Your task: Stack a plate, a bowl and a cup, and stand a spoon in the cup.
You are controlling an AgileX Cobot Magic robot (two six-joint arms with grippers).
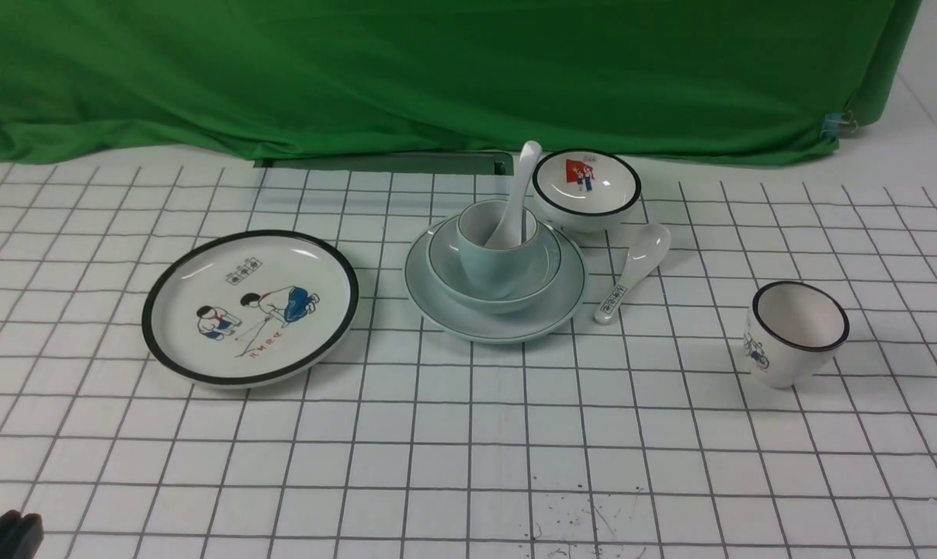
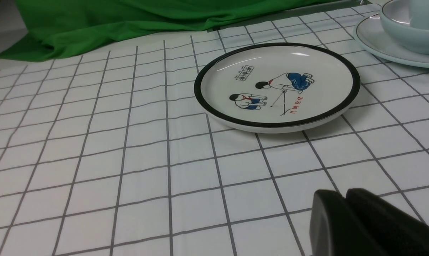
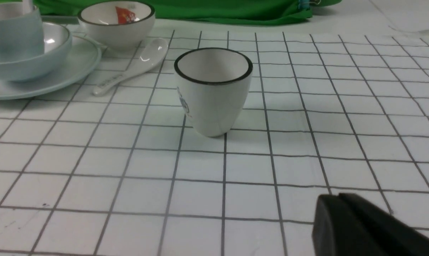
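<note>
The pale blue-green plate (image 1: 468, 314) lies at the table's middle. The pale blue-green bowl (image 1: 542, 268) stands on it and the pale blue-green cup (image 1: 487, 260) stands in the bowl. The plain white spoon (image 1: 518, 190) stands in the cup, handle up and leaning back right. The stack also shows in the left wrist view (image 2: 377, 39) and the right wrist view (image 3: 75, 64). My left gripper (image 1: 10, 532) is shut and empty at the near left edge; its tips show in the left wrist view (image 2: 344, 193). My right gripper (image 3: 337, 197) is shut and empty, out of the front view.
A black-rimmed white plate with cartoon children (image 1: 251, 307) lies left of the stack. A black-rimmed bowl with a red flag (image 1: 587, 189) stands behind it on the right. A spoon with a patterned handle (image 1: 635, 268) lies right of the stack. A black-rimmed white cup (image 1: 796, 332) stands further right. Green cloth (image 1: 437, 70) hangs behind.
</note>
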